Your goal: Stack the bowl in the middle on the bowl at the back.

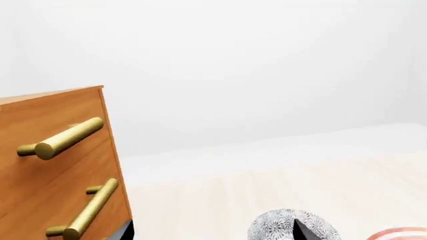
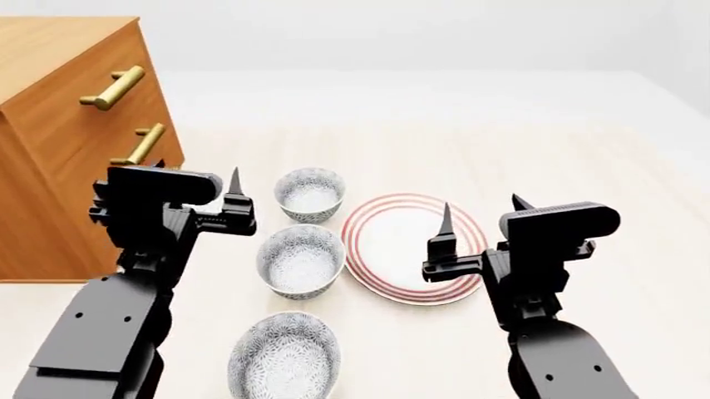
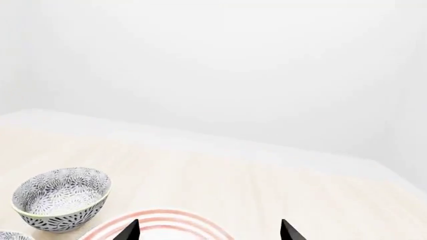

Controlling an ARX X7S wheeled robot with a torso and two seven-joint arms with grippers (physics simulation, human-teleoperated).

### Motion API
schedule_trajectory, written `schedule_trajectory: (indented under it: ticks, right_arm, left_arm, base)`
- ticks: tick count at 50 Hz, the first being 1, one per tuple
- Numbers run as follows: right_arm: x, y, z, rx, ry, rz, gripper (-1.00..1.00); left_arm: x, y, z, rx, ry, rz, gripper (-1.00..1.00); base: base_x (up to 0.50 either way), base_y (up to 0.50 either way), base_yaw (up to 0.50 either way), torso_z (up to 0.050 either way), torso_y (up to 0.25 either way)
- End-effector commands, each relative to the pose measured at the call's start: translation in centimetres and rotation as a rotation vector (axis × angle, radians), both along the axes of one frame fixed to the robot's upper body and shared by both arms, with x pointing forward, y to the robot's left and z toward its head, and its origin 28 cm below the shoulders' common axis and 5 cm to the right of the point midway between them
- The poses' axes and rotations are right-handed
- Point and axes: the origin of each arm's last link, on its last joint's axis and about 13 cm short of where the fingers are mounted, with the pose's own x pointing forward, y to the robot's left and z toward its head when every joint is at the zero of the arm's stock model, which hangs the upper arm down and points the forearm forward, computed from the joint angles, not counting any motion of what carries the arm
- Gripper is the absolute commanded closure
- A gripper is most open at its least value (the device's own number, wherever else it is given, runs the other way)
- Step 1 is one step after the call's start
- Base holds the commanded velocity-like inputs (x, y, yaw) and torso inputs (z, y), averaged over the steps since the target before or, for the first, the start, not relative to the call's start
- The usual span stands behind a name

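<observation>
Sat upright, mouths up, round with no long axis: the bowl in the middle and the bowl at the back. Hovered spread and empty: left end effector, right end effector.

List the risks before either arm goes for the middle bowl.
1. The three bowls sit close in a row: fingers closing on the middle bowl could nudge the back bowl or the front bowl.
2. The plate lies right beside the middle bowl, so the right gripper could catch its rim.
3. The drawer cabinet crowds the left gripper.
</observation>
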Motion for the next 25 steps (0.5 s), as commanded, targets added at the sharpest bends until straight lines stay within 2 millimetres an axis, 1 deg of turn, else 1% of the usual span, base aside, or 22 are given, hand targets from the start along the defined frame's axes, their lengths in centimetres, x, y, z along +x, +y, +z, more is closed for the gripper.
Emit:
schedule_trajectory:
  ticks: [1,5,10,16,25]
  right_arm:
    - [0.0,0.3,0.4,-0.022,0.026,0.033,-1.0]
    - [-0.1,0.2,0.4,-0.026,0.035,0.029,-1.0]
    - [0.0,0.3,0.1,-0.013,0.057,0.032,-1.0]
    - [0.0,0.1,0.1,0.024,0.102,0.022,-1.0]
    - [0.4,0.3,0.0,-0.004,0.119,0.018,-1.0]
  left_arm:
    - [2.0,0.2,1.2,-0.012,0.206,0.005,-1.0]
    - [3.0,0.3,2.3,-0.088,0.393,-0.002,-1.0]
    - [4.4,0.1,3.3,-0.129,0.548,-0.001,-1.0]
    - [5.5,-0.3,3.9,-0.155,0.637,-0.009,-1.0]
    - [6.1,-0.9,4.4,-0.193,0.693,-0.02,-1.0]
  base:
    - [0.0,0.0,0.0,0.0,0.0]
    - [0.0,0.0,0.0,0.0,0.0]
    - [0.0,0.0,0.0,0.0,0.0]
    - [0.0,0.0,0.0,0.0,0.0]
    - [0.0,0.0,0.0,0.0,0.0]
